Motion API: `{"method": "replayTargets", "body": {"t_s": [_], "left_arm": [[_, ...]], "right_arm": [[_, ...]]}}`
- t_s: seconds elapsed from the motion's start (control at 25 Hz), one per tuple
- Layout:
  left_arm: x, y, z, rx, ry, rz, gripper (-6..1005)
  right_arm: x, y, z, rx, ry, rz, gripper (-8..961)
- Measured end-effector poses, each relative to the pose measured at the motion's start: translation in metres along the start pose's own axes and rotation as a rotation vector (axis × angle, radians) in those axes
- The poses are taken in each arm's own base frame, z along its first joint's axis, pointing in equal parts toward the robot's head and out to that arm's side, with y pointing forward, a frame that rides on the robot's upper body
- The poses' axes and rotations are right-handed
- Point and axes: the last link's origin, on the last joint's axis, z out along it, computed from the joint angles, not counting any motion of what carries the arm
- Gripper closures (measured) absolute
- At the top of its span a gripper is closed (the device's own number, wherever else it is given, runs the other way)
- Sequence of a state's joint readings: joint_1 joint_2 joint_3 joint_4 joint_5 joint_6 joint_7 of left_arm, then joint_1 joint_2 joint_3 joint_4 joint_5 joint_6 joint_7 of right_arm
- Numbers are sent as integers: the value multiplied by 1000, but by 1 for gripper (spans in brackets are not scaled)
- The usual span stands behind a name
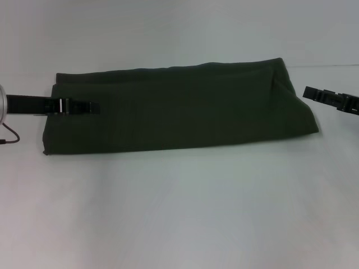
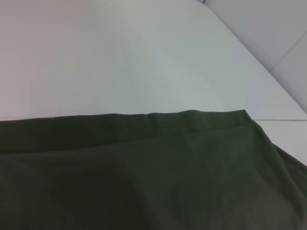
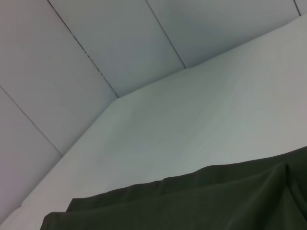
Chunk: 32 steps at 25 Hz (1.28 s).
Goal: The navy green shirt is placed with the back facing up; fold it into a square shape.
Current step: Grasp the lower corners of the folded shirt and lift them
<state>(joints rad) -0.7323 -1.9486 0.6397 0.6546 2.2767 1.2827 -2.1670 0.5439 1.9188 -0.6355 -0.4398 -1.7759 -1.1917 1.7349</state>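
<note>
The navy green shirt [image 1: 179,106] lies on the white table as a long folded band running left to right, with one fold edge along its far side. My left gripper [image 1: 90,106] reaches in over the shirt's left end, low above the cloth. My right gripper [image 1: 309,93] hangs just off the shirt's right end, apart from the cloth. The left wrist view shows the shirt [image 2: 144,177] filling its lower half. In the right wrist view the shirt [image 3: 216,201] shows a fold ridge at one corner.
The white table [image 1: 179,213] spreads wide in front of the shirt and behind it. A thin dark cable [image 1: 10,136] hangs by the left arm. Grey wall panels [image 3: 120,43] rise past the table's far edge.
</note>
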Motion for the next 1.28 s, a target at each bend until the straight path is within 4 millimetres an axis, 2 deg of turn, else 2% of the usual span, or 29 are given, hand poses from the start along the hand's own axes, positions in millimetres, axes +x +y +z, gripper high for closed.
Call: {"method": "replayTargets", "body": {"t_s": [0.48, 0.76, 1.04, 1.28], "left_arm": [[-6, -5, -2, 5, -9, -17, 461], [-13, -15, -12, 32, -26, -86, 460], [-11, -33, -30, 126, -61, -199, 460], [-12, -39, -34, 171, -83, -253, 459]], "right_arm": [[3, 6, 5, -26, 32, 4, 119], [6, 5, 3, -27, 73, 2, 119], [4, 1, 0, -12, 99, -29, 119], [-1, 2, -2, -25, 101, -44, 118]]}}
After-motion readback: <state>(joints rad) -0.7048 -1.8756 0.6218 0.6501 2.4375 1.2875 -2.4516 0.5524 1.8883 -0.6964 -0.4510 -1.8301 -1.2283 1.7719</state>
